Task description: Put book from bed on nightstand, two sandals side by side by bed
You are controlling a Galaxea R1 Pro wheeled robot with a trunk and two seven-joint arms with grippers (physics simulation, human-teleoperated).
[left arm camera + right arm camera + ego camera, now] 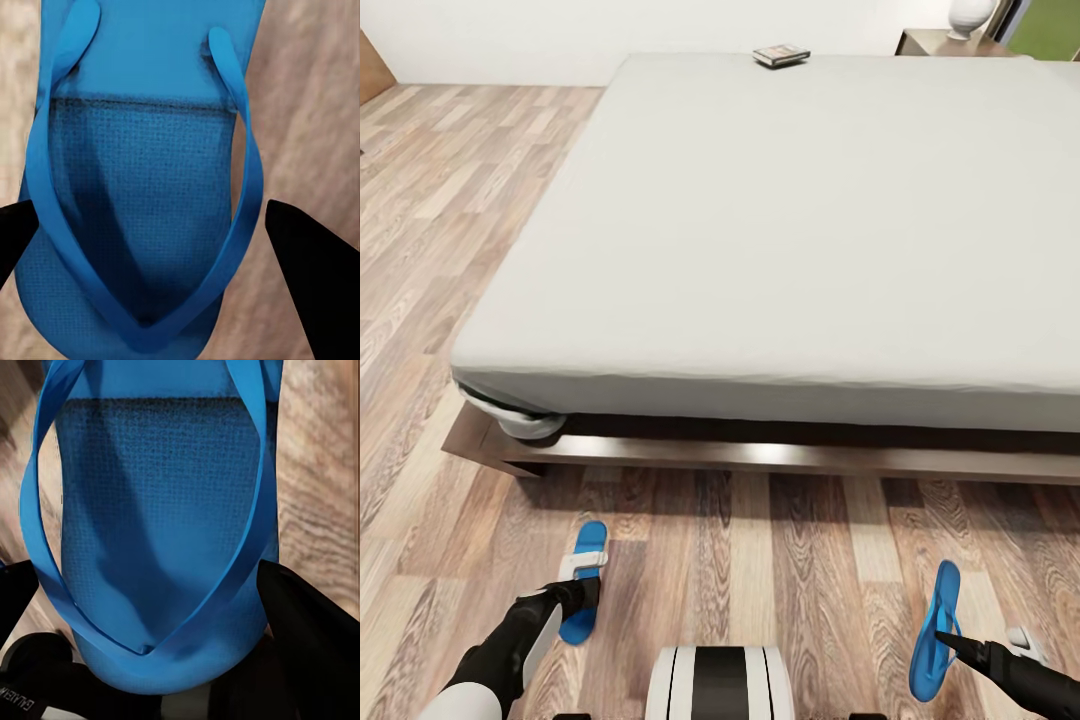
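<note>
The book (781,55) lies at the far edge of the bed's pale mattress (790,220). One blue sandal (590,540) is held above the floor near the bed's corner. My left gripper (577,597) holds it, and its fingers (307,277) rest against both edges of the sandal (142,195). The other sandal (936,630) stands on its edge above the floor at the right, with my right gripper (952,640) shut on it. In the right wrist view the fingers (304,622) press on that sandal (157,525). The nightstand (945,42) stands beyond the bed's far right corner.
The bed's dark wooden platform (780,455) juts out low just ahead of me. A white rounded object (969,16) stands on the nightstand. Wood-plank floor (450,230) runs along the bed's left side. My own base (720,682) sits between the two arms.
</note>
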